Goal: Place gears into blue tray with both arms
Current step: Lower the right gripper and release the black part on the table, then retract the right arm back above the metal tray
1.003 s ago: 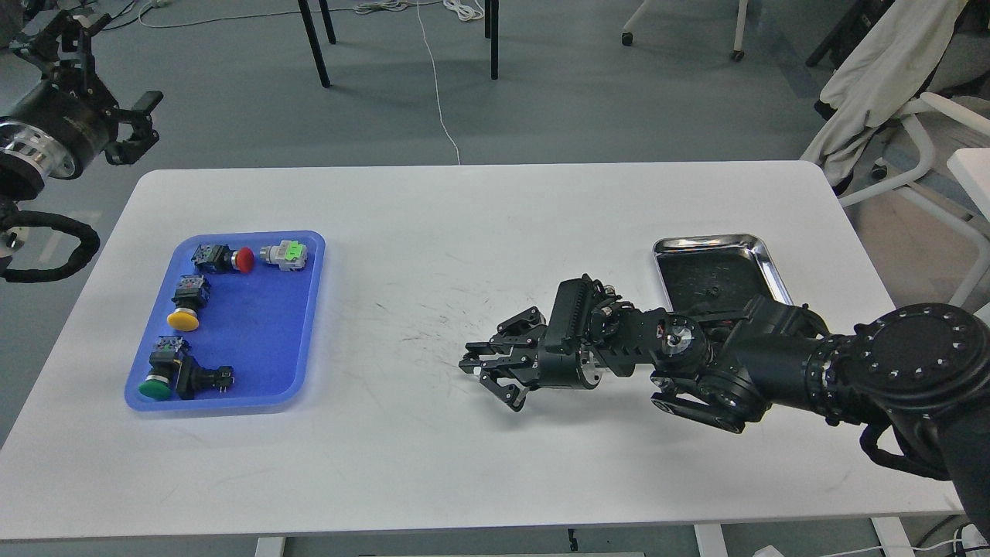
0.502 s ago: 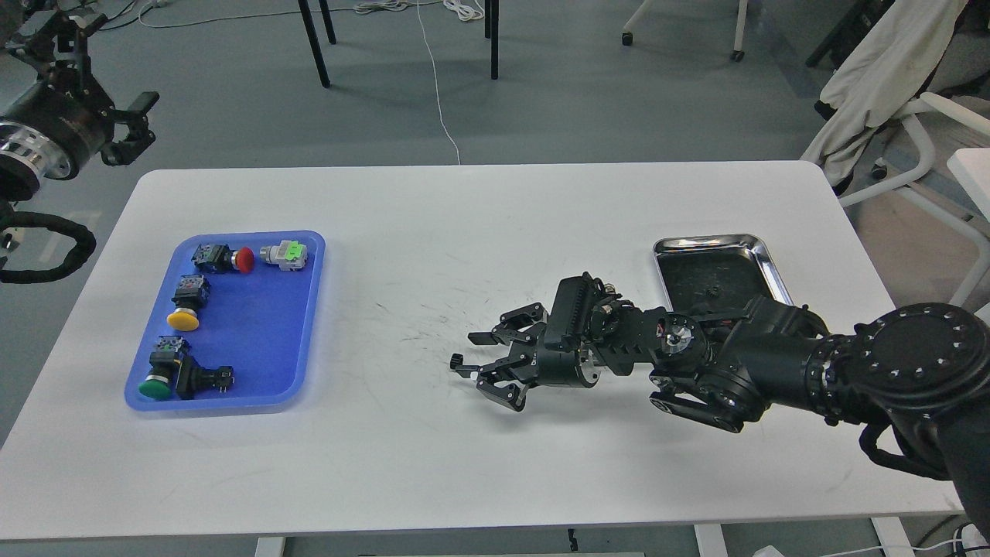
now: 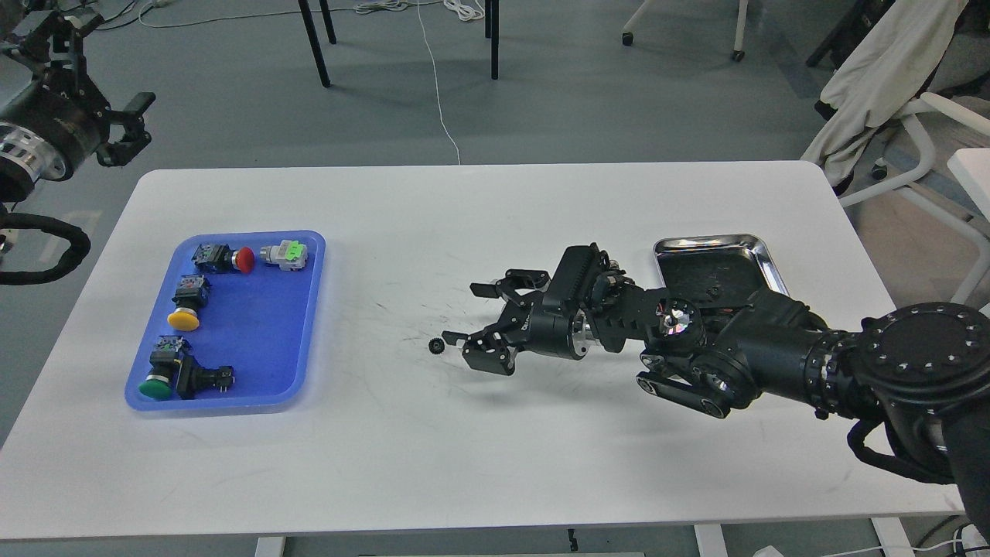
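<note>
One tiny black gear [image 3: 436,346] lies on the white table, just left of the lower fingertip of my right gripper [image 3: 462,314]. That gripper is open and points left across the middle of the table, with nothing between its fingers. The blue tray [image 3: 259,325] sits far to the left, well away from the gear. My left gripper [image 3: 130,128] hangs open and empty beyond the table's far left corner. A small dark speck [image 3: 715,292] lies in the steel tray; I cannot tell whether it is a gear.
Several pushbutton switches with red [image 3: 244,260], yellow [image 3: 183,319] and green [image 3: 155,387] caps lie in the blue tray's left half. The steel tray [image 3: 769,267] stands at the right, partly covered by my right arm. A chair [image 3: 913,116] stands off the table's right corner.
My right gripper went from shut to open and lifted slightly. The gear came out of it and now lies on the table a little further left. The left arm drifted slightly left.
</note>
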